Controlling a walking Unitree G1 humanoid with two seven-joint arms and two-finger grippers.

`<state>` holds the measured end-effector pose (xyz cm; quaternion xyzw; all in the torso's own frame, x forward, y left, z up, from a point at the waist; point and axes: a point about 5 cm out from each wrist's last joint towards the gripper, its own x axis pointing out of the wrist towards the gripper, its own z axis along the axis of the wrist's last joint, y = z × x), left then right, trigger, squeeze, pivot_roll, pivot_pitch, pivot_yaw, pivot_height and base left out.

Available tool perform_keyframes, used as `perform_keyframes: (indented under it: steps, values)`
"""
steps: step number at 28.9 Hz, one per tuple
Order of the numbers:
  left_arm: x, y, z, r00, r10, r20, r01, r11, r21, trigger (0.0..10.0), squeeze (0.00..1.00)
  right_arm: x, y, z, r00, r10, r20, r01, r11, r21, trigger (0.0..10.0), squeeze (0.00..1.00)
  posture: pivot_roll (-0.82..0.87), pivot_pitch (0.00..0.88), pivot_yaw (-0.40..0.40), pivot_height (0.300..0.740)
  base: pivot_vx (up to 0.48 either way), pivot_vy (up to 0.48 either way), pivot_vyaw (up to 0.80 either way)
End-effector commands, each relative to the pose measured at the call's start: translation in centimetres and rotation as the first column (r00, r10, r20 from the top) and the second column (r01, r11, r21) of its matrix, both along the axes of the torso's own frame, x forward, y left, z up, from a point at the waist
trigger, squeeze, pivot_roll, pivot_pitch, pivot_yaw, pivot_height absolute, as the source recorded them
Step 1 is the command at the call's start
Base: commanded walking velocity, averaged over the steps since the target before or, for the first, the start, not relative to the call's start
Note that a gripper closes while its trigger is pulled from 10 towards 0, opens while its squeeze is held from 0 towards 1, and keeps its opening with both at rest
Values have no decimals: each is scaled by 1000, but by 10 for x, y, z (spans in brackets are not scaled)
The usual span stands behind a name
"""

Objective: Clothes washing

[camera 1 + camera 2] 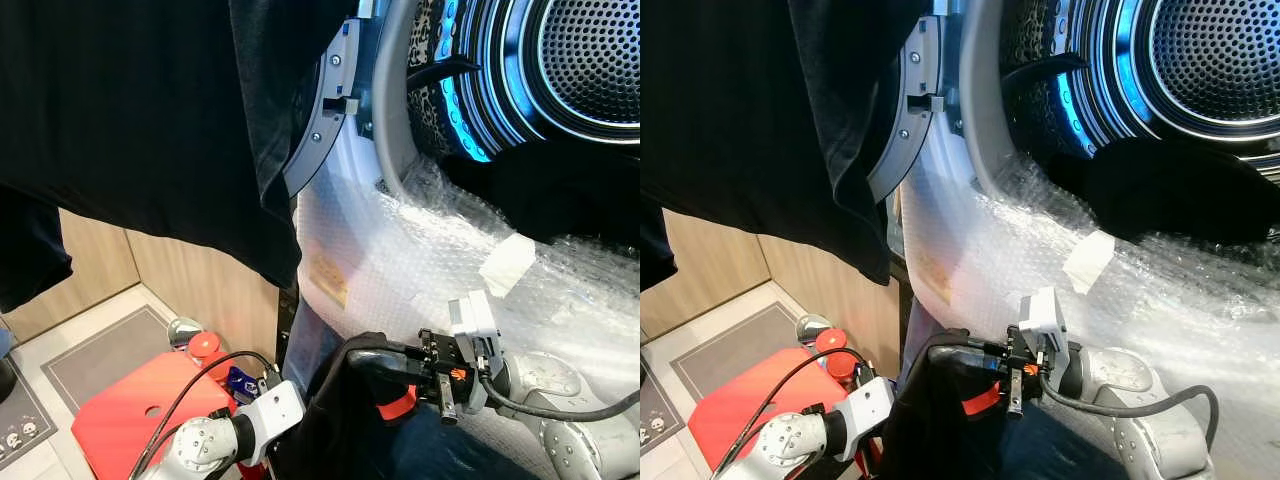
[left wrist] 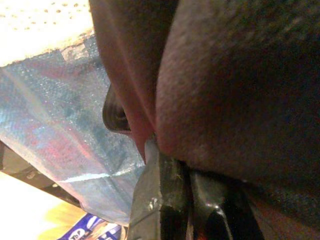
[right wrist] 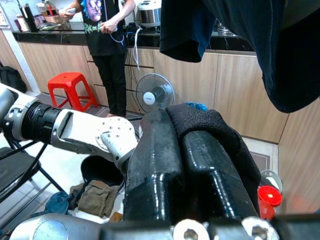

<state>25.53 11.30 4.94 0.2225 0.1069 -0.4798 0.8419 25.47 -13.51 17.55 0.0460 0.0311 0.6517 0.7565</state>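
Both hands, right hand and left hand, clamped on black garment, seemingly; bubble-wrapped washer front; wood-panel cabinets.

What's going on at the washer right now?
Both grippers are shut on a black garment held low in front of the open washing machine drum. The right gripper pinches its top edge, and the left gripper clamps it from the other side. Another dark item lies over the drum's lip.
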Motion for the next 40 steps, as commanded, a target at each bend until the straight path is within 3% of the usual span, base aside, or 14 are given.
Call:
perform_keyframes:
  steps: [1,10,11,12,14,22,24,25,26,28,34,37,38,40]
  values:
    - [3,1,4,1000,4,-5,-4,1000,-18,0,0,1,-4,9,999,-9,48,10,1000,-2,0,0,99,0,-106,740,0,0,0]
    - [-1,0,6,1000,-16,-23,15,999,-49,0,0,-3,-8,-1,999,-26,27,27,999,-39,0,0,93,0,-98,740,0,0,0]
    - [-2,0,6,999,-19,-27,17,999,-50,0,0,-4,-10,-5,1000,-25,19,26,998,-52,2471,1000,99,0,-99,740,0,0,0]
    - [-2,1,6,999,-21,-31,19,999,-51,0,0,-6,-11,-7,1000,-24,14,25,998,-61,2471,1000,99,0,-99,740,0,0,0]
    - [-5,2,6,998,-30,-50,27,998,-63,0,0,-21,-22,-19,999,30,-35,-33,994,-104,9490,1000,103,0,-98,740,0,0,0]
    - [-8,12,3,997,-24,-73,21,999,-38,0,0,-50,-52,-56,983,12,-182,-60,963,-262,10000,1000,79,0,-87,740,0,0,0]
    - [-8,13,2,994,-47,-100,45,999,-21,0,0,-51,-63,-84,979,-57,-196,-29,912,-409,10000,1000,77,0,-80,740,0,0,0]
    - [-8,13,2,994,-47,-100,45,999,-21,0,0,-51,-63,-84,979,-57,-196,-29,912,-409,10000,1000,77,0,-80,740,0,0,0]
    - [-9,12,3,994,-50,-101,48,998,-27,0,0,-51,-70,-101,979,-98,-177,-11,849,-528,10000,1000,76,0,-79,740,0,0,0]
    - [-9,11,4,994,-49,-100,45,998,-41,0,0,-53,-75,-115,981,-101,-165,-19,798,-603,10000,1000,80,0,-76,740,0,0,0]
    - [-15,16,5,987,-84,-135,84,996,-8,0,0,-58,-87,-136,970,-160,-183,-7,736,-677,10000,1000,89,0,-73,740,0,0,0]
    - [-18,20,5,983,-81,-164,84,996,7,0,0,-59,-99,-144,977,-152,-152,-15,658,-753,10000,1000,88,0,-70,740,0,0,0]
    - [-19,23,4,980,-85,-180,90,996,18,0,0,-60,-109,-148,981,-141,-133,-22,601,-799,10000,1000,89,0,-71,740,0,0,0]
    - [-19,24,3,980,-83,-183,89,996,24,0,0,-57,-113,-147,981,-153,-122,-6,597,-802,10000,1000,86,0,-70,740,0,0,0]
